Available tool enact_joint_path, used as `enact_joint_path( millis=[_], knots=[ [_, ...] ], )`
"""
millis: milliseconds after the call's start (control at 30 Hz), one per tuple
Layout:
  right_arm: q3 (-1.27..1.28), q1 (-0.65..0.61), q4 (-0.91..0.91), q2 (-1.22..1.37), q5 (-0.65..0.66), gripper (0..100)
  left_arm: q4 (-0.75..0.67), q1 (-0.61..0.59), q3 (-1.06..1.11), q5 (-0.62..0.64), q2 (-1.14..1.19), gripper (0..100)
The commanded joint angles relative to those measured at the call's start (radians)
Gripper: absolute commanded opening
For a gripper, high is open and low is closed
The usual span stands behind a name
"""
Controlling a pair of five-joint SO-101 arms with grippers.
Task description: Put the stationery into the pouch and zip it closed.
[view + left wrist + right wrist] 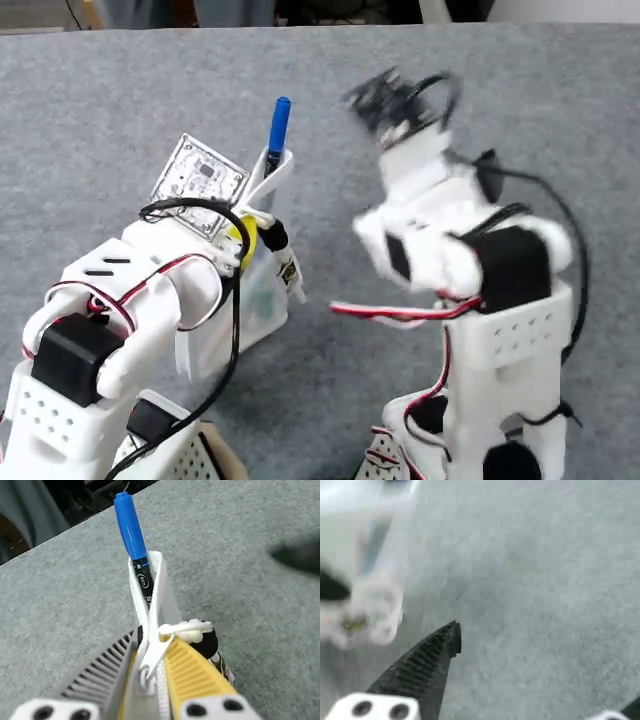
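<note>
Two arms; left jaws pinch pouch [157,585] (pen [129,522] protruding).

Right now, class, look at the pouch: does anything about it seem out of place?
Yes. The blue pen sticks up out of the pouch at its open end, so the pouch could not be zipped shut over it.

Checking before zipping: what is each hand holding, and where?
Left hand pinches the pouch at its zipper edge, by the pull; right hand holds nothing.
</note>
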Motion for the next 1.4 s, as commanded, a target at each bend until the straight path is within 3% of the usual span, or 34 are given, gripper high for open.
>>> enact_joint_path(
  millis=[0,167,400,567,700,967,1133,1367],
  knots=[
    [-0.168,0.015,0.009,0.058,-0.084,54.4,0.017,0.065,-0.005,-0.049,-0.035,3],
    [-0.226,0.011,0.008,0.085,-0.12,51.0,0.034,0.136,0.038,-0.094,-0.094,3],
    [-0.266,-0.163,0.005,0.085,-0.12,27.0,0.025,0.137,0.102,-0.094,-0.114,3],
    [-0.312,-0.27,0.002,0.088,-0.109,26.6,0.025,0.134,0.102,-0.094,-0.114,3],
    [-0.315,-0.255,-0.026,0.091,-0.064,26.8,0.026,0.136,0.096,-0.094,-0.114,3],
    [-0.11,-0.034,-0.221,0.093,-0.046,26.3,0.026,0.137,0.096,-0.094,-0.114,3],
    [-0.07,-0.018,-0.259,0.082,-0.046,17.2,0.026,0.131,0.099,-0.094,-0.106,3],
    [-0.16,0.011,-0.313,0.094,-0.046,22.4,0.026,0.133,0.101,-0.094,-0.106,3]
  ],
)
